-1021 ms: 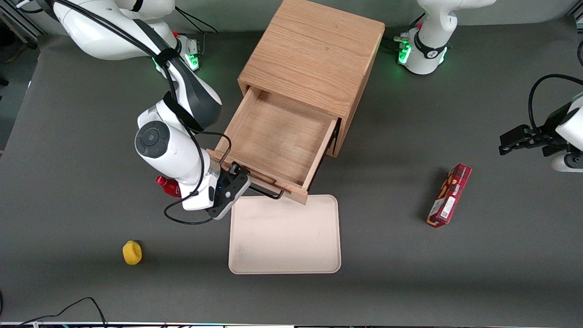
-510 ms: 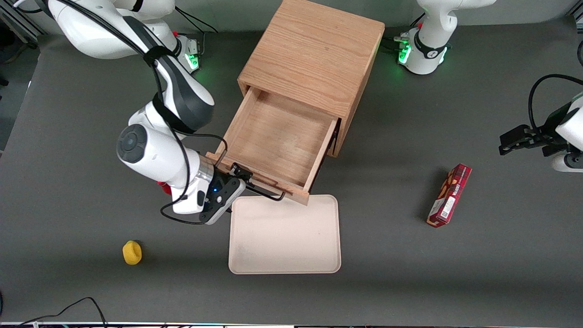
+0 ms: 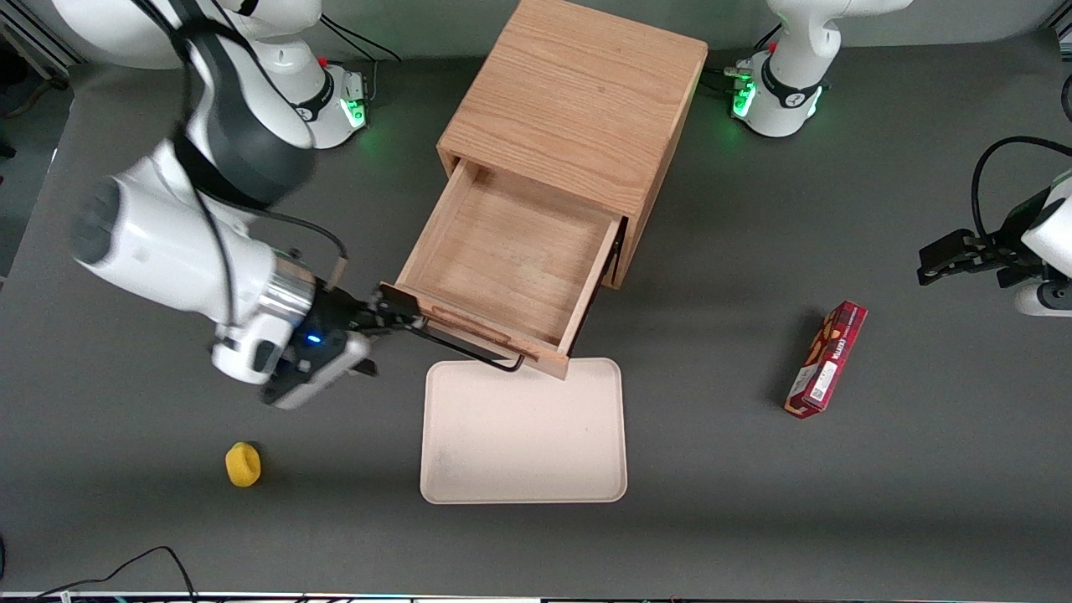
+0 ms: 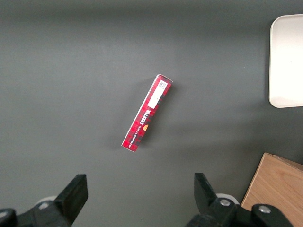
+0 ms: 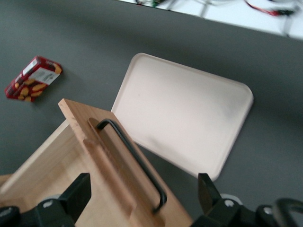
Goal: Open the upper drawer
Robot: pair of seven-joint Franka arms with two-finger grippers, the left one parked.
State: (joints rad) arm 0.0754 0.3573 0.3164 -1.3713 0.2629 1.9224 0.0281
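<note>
The light oak cabinet [image 3: 578,100] has its upper drawer [image 3: 511,251] pulled far out, and the tray inside it is bare. The thin black bar handle [image 3: 469,350] runs along the drawer front that faces the front camera. The lower drawer is hidden beneath it. My gripper [image 3: 395,316] is open at the drawer front's corner toward the working arm's end, and holds nothing. In the right wrist view my gripper [image 5: 143,198] shows its fingers spread wide over the drawer front [image 5: 94,156], with the near end of the handle [image 5: 137,163] between them and untouched.
A beige tray [image 3: 523,431] lies just nearer the front camera than the drawer front; it also shows in the right wrist view [image 5: 184,113]. A red snack box [image 3: 825,358] lies toward the parked arm's end. A small yellow object [image 3: 243,463] lies near the front edge.
My arm has swung out toward the working arm's end. The gripper slid off the middle of the handle to the drawer's corner. The drawer stays pulled out.
</note>
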